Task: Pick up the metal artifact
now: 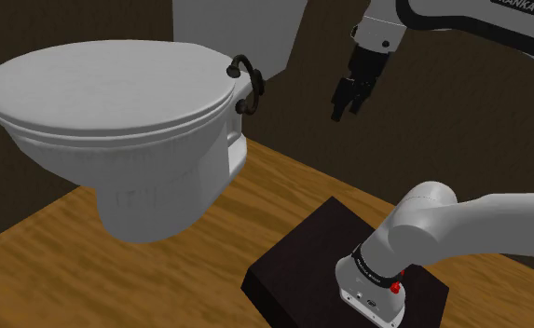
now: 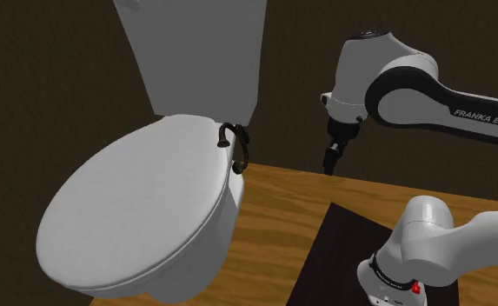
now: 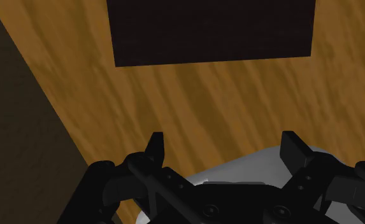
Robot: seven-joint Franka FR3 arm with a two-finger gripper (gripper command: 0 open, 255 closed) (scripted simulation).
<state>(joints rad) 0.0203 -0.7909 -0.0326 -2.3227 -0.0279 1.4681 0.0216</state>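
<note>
The pincer (image 1: 344, 110) hangs released in the air, its fingers (image 3: 154, 145) apart with nothing between them, over the wooden floor (image 1: 60, 270) and to the shoulder view's right of the toilet (image 1: 97, 88). The dark artifact (image 1: 245, 82) sits at the closed lid's back edge, just beside the tank (image 2: 203, 61) and well apart from the pincer.

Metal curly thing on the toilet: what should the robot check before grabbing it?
1. Claw open: ok, fingers stand apart.
2. Claw empty: ok, nothing between them.
3. Claw over the metal thing: not ok, it hangs to the shoulder view's right of it, over the wooden floor.
4. Metal thing uncovered: ok, it sits bare at the toilet lid's back edge.
5. Path across free: looks ok.
</note>
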